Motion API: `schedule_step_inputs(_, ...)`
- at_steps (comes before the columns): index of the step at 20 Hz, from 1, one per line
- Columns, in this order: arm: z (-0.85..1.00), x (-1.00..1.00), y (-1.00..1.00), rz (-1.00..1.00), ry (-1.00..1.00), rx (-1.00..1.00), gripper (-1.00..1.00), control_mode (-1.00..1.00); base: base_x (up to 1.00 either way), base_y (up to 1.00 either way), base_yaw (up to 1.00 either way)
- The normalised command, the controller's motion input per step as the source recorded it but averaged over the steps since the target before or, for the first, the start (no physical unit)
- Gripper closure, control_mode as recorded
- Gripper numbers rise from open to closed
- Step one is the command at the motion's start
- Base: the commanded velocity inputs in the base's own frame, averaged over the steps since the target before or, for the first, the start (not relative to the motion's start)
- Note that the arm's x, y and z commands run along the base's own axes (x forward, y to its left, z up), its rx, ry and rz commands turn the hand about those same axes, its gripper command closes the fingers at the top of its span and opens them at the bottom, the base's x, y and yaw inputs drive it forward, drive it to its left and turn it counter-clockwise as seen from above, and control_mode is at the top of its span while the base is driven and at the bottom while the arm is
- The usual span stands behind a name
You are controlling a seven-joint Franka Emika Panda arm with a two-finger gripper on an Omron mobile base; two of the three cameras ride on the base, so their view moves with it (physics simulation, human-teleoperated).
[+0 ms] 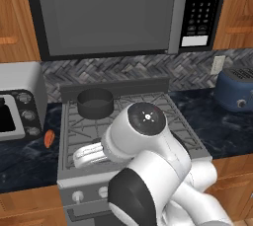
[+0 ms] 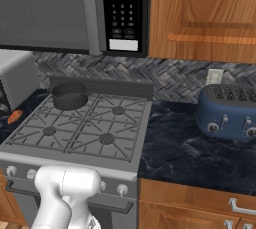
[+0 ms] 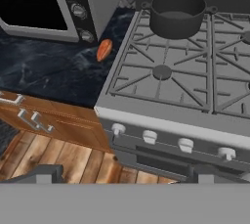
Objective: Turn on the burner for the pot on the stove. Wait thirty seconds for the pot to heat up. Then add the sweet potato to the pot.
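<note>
The dark-grey pot (image 3: pixel 177 13) stands on the back-left burner of the grey stove (image 3: pixel 146 105), and that burner is covered by it. The same pot (image 1: pixel 95 102) (image 2: pixel 69 95) sits near the backsplash in both base views. The orange-red sweet potato (image 3: pixel 104 50) (image 1: pixel 49 139) (image 2: pixel 14 116) lies on the dark counter just left of the stove. My gripper (image 3: pixel 124 176) hangs open and empty in front of the stove, higher than the row of white knobs (image 3: pixel 149 136), touching nothing.
A silver toaster oven (image 1: pixel 17 106) stands on the counter left of the sweet potato. A blue toaster (image 2: pixel 230 110) sits on the counter to the right. A microwave (image 1: pixel 108 13) hangs above the stove. Wooden drawers (image 3: pixel 49 120) lie below the counter.
</note>
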Motion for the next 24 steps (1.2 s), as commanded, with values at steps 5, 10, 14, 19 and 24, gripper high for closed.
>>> schedule_step_inputs(5,-0.01,0.42,0.00,0.00,0.02,0.00,-1.00,-1.00,0.00,0.00,0.00)
schedule_step_inputs(10,-0.03,0.49,0.00,0.00,0.04,0.00,-1.00,-1.00,0.00,0.00,0.00)
schedule_step_inputs(14,-0.11,0.45,0.05,0.00,0.04,0.00,-1.00,-1.00,0.00,0.00,0.00)
schedule_step_inputs(19,-0.24,0.44,0.19,0.00,0.05,0.00,-1.00,-1.00,0.00,0.00,0.00)
schedule_step_inputs(24,-0.36,0.39,0.43,0.00,0.05,0.01,-1.00,-1.00,0.00,0.00,0.00)
